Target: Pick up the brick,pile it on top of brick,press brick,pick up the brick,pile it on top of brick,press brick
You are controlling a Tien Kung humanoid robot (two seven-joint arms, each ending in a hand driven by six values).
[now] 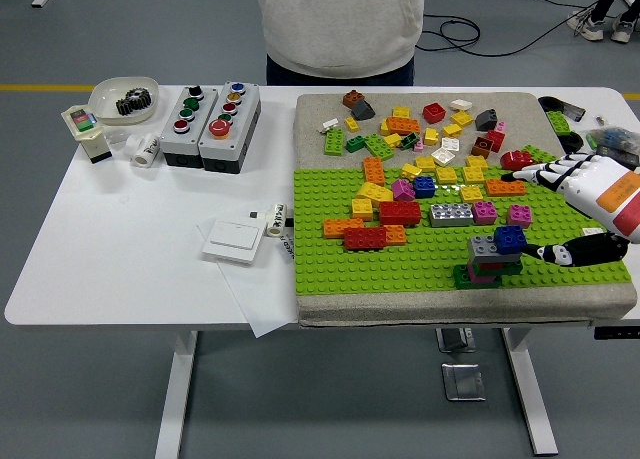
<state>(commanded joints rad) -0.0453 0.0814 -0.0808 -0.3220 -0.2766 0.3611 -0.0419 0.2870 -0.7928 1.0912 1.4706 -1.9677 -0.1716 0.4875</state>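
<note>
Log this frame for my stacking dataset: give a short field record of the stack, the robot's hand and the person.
stack: blue brick on grey brick, over pink and dark green layers, on the green baseplate
right hand: open, right of the stack, not touching it
left hand: not in view
loose bricks: scattered over the mat's far half
person: stands at far edge, hands unseen

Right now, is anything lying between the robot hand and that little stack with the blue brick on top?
No. In the head view, the robot hand's thumb tip reaches right up to the edge of the stack's blue brick.

a blue brick [510, 239] tops a grey, pink and green stack [485, 263] on the lime-green baseplate [420, 264].
</note>
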